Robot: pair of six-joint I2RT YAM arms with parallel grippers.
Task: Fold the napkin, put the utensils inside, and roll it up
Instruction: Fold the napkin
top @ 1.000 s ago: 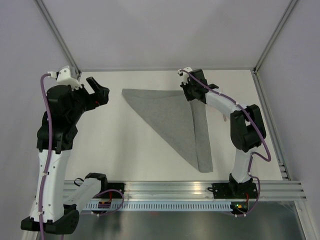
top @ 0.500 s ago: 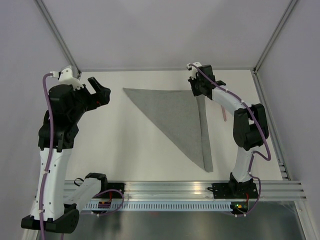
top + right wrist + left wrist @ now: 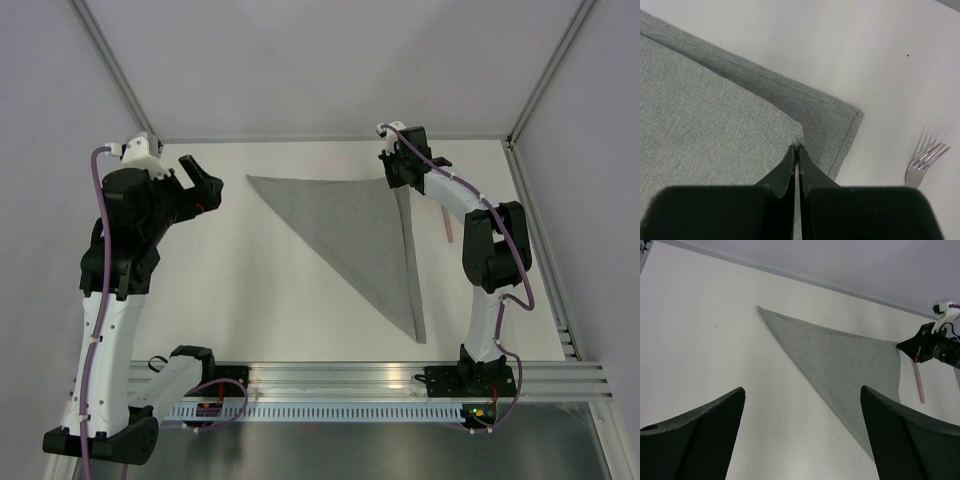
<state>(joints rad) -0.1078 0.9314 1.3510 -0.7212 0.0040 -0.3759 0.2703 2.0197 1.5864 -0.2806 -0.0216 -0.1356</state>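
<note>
A: What moved in the last second?
B: Your right end effector (image 3: 393, 178) carried the napkin (image 3: 355, 225) top corner further toward the far right. The diagonal fold now lies as a flat triangle, centre-right on the tabletop (image 3: 250, 290), with points far left, far right and near right.
A: Grip?
B: The right one is clenched on that corner. Wrist view shows the fingertips (image 3: 785, 172) pinched together on the top layer, just short of the lower layer's corner. A thin strip of under layer shows along the right edge, so the fold is slightly off. Your left end effector (image 3: 203, 185) is released, hovering at the far left, apart from the cloth.
A: Meaning?
B: The fold looks nearly done. I'd judge you let go next, then load the fork (image 3: 925, 161). It lies on the tabletop just right of the corner. A pink handle (image 3: 447, 225) shows beside the right arm.
A: Surroundings?
B: Matte white tabletop, pale walls (image 3: 330, 60), aluminium frame posts (image 3: 115, 70), rail (image 3: 350, 375) along the near edge.
</note>
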